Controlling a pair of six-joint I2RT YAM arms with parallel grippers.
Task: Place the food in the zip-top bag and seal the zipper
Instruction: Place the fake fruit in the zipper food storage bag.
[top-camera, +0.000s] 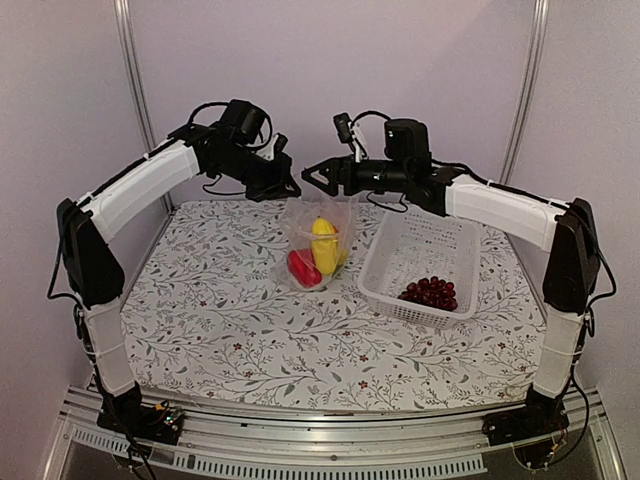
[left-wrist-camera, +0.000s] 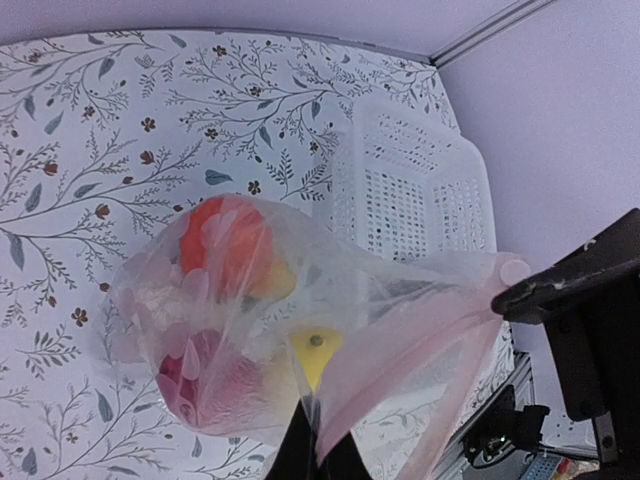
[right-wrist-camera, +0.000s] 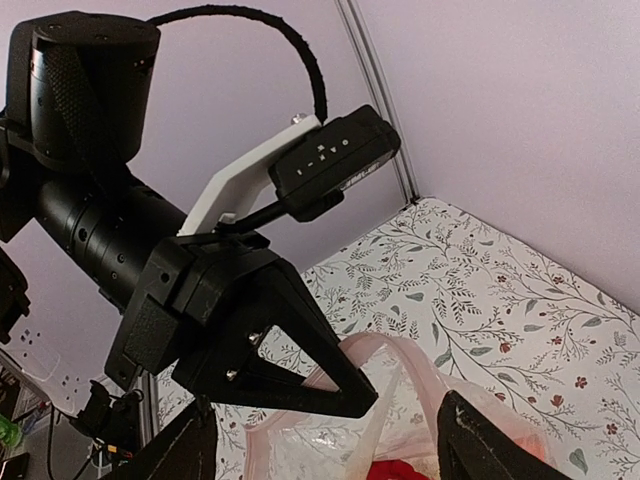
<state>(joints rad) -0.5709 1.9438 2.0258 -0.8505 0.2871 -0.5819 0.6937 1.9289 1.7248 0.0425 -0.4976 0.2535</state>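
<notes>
The zip-top bag (top-camera: 318, 240) hangs over the table's far middle, with a red pepper (top-camera: 303, 267) and a yellow piece (top-camera: 323, 243) of the food inside. My left gripper (top-camera: 290, 189) is shut on the bag's top edge. In the left wrist view the bag (left-wrist-camera: 250, 320) dangles from the shut gripper (left-wrist-camera: 315, 455), showing orange (left-wrist-camera: 225, 245), red (left-wrist-camera: 200, 375) and yellow (left-wrist-camera: 315, 355) pieces. The pinkish zipper (right-wrist-camera: 425, 352) stands apart along the open mouth. My right gripper (right-wrist-camera: 330, 455) is open, straddling the mouth beside the left gripper (right-wrist-camera: 250, 350). A dark grape bunch (top-camera: 430, 292) lies in the basket.
A white perforated basket (top-camera: 420, 245) stands right of the bag on the floral tablecloth (top-camera: 250, 330). The back wall and two metal posts rise close behind both grippers.
</notes>
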